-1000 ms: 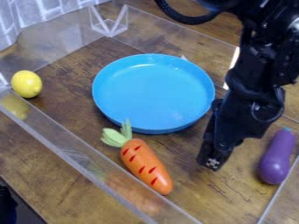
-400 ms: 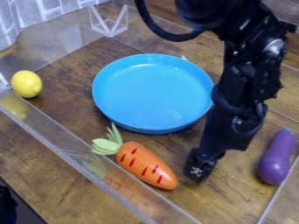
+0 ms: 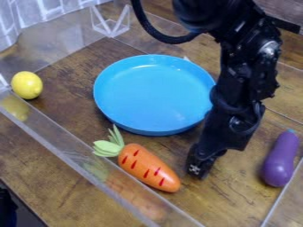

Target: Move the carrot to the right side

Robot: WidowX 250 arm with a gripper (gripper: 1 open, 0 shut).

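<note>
Jaws of the gripper (image 3: 198, 167) could not be read, low just at three o'clock of the carrot (image 3: 144, 167), which lay ungrasped at the table's (image 3: 71, 106) six o'clock, unmoved rightward.

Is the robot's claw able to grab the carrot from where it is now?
Probably yes. The gripper hangs low just right of the carrot, with only bare table between them. The plate and eggplant lie clear.
</note>
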